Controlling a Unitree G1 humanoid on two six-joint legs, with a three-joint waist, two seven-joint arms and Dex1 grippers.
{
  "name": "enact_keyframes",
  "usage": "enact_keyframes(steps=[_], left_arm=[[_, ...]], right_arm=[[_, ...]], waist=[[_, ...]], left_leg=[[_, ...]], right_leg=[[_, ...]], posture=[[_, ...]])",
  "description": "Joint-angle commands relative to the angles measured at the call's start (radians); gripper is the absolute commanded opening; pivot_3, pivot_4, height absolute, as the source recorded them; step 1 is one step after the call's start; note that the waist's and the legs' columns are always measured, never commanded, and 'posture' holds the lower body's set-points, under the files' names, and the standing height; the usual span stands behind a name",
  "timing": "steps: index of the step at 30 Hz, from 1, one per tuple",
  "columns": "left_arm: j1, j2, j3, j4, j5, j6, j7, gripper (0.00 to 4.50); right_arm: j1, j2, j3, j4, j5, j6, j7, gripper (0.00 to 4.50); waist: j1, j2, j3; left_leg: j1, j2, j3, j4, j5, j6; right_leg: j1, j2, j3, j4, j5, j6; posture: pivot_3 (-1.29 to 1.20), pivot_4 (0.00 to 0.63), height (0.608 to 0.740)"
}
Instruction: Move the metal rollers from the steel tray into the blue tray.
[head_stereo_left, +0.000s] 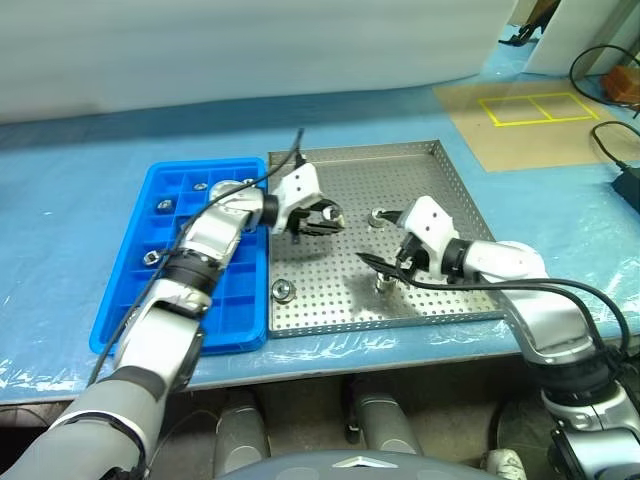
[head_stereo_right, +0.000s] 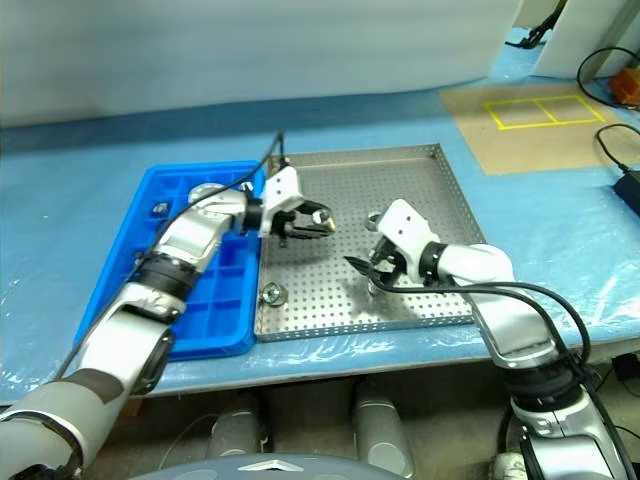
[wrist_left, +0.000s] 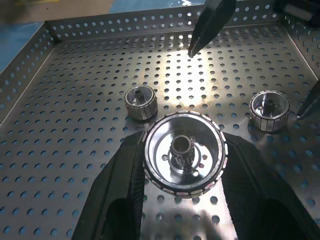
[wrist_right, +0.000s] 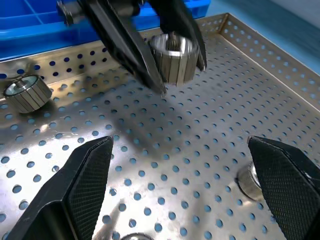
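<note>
Currently, in the left eye view, the large grey perforated steel tray (head_stereo_left: 440, 190) lies on the blue-covered desk (head_stereo_left: 80, 200), touching the bright blue compartmented plastic tray (head_stereo_left: 130, 290) at its nine o'clock side. The left claw (head_stereo_left: 322, 218) is clenched on a shiny silver metal roller (head_stereo_left: 331, 213), held clear above the steel tray's floor. The right claw (head_stereo_left: 385, 265) stands released, fingers spread, low over the steel tray. Loose rollers rest on the steel tray: one at the tray's seven o'clock corner (head_stereo_left: 282, 290), one near centre (head_stereo_left: 378, 216). Several rollers sit in blue tray compartments, for example (head_stereo_left: 163, 205).

Left wrist view: the held roller (wrist_left: 184, 152) sits between both black fingers (wrist_left: 120, 190); two rollers lie beyond on the perforated floor.

Right wrist view: right fingers (wrist_right: 85, 175) stand wide apart; the left claw grips its roller (wrist_right: 173, 56) at twelve o'clock.
</note>
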Motion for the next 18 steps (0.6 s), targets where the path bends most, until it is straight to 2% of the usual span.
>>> enact_keyframes(steps=[1,8,14,18], left_arm=[[0.047,0.088,0.075,-0.143,-0.05,0.066,0.018,1.79],[0.226,0.23,0.177,-0.371,-0.116,0.218,0.089,1.79],[0.505,0.338,0.281,-0.665,-0.171,0.354,0.16,1.79],[0.653,0.374,0.379,-0.818,-0.224,0.442,0.219,1.79]], right_arm=[[-0.106,0.041,0.053,0.082,-0.007,-0.091,0.05,4.5],[-0.275,0.176,0.148,0.313,-0.029,-0.222,0.127,4.5],[-0.373,0.267,0.204,0.49,-0.047,-0.336,0.211,4.5],[-0.403,0.308,0.216,0.563,-0.054,-0.387,0.251,4.5]], waist=[[0.001,0.0,0.0],[0.04,0.001,0.0],[0.086,0.001,0.001],[0.11,0.0,0.001]], left_leg=[[0.0,0.0,0.0,0.0,0.0,0.0],[-0.001,0.002,0.001,0.0,0.001,-0.003],[-0.001,0.004,0.001,-0.001,0.003,-0.006],[-0.001,0.006,0.001,-0.002,0.003,-0.007]], right_leg=[[0.0,0.0,0.0,0.0,0.0,0.0],[-0.006,0.0,-0.001,0.008,-0.001,-0.003],[-0.008,0.0,-0.005,0.012,-0.003,-0.006],[-0.008,0.0,-0.006,0.013,-0.004,-0.006]], posture=[[-0.22,0.15,0.74],[-0.01,0.15,0.74],[0.12,0.15,0.74],[0.19,0.15,0.74]])
